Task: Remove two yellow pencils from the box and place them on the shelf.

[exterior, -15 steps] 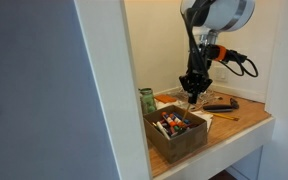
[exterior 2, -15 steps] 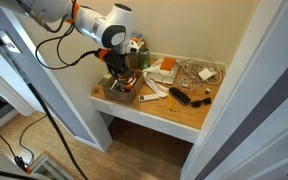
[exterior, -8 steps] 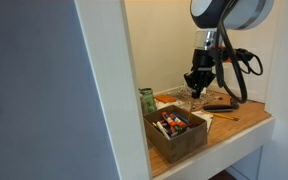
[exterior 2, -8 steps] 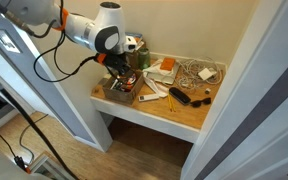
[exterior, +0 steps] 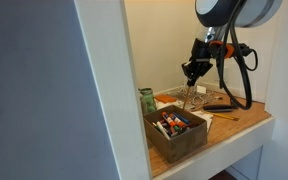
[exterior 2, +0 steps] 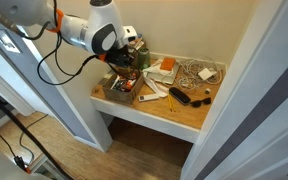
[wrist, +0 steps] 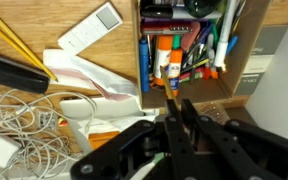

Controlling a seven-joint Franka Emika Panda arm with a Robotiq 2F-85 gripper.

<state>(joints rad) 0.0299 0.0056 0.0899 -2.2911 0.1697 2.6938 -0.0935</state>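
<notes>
The brown box (exterior: 181, 135) sits at the shelf's front corner, full of markers and pens; it also shows in the other exterior view (exterior 2: 118, 92) and the wrist view (wrist: 246, 60). My gripper (exterior: 191, 73) (exterior 2: 121, 63) hangs above and behind the box. In the wrist view the gripper (wrist: 179, 112) is shut on a thin yellow pencil (wrist: 171, 97) that sticks out between the fingers. Another yellow pencil (wrist: 14, 40) lies on the wooden shelf (wrist: 74, 15) to the right of the box.
A green cup (exterior: 146, 100) stands behind the box. A white remote (wrist: 92, 27), a tangle of white cables (wrist: 14, 115), papers and a black object (wrist: 9, 70) lie on the shelf (exterior 2: 184, 117). White walls close in both sides.
My gripper has risen from just over the box to well above it, with the yellow pencil held in it.
</notes>
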